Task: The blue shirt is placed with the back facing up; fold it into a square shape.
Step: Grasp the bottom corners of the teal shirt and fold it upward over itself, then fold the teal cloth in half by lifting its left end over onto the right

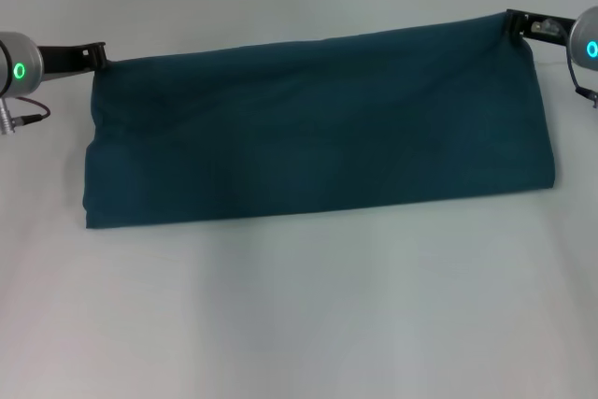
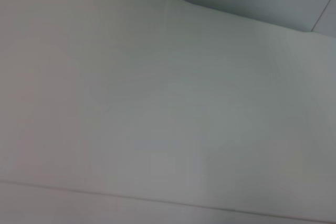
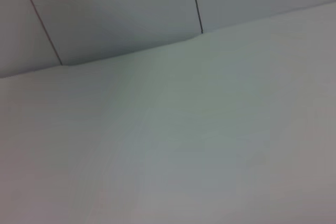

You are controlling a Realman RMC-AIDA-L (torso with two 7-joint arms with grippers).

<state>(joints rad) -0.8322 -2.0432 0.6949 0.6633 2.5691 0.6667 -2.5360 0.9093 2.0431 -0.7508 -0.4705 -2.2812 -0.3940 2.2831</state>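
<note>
Lighting's soft and even, pretty bright, no glare anywhere. The blue shirt [image 1: 318, 128] throws only a faint, fuzzy shadow onto the table [image 1: 299, 324] along its near edge. Head view is reasonably crisp. Both wrist views are hazy, with a dim shaded patch on the wall panels [image 3: 115, 14].

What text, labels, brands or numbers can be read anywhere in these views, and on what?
None can be read.
The blue shirt shows only plain fabric, with no lettering on the visible side.
The left gripper and right gripper, each at a far corner of the shirt, carry green and blue ring lights respectively but no legible marking.
Both wrist views show only the bare white table and wall.
</note>
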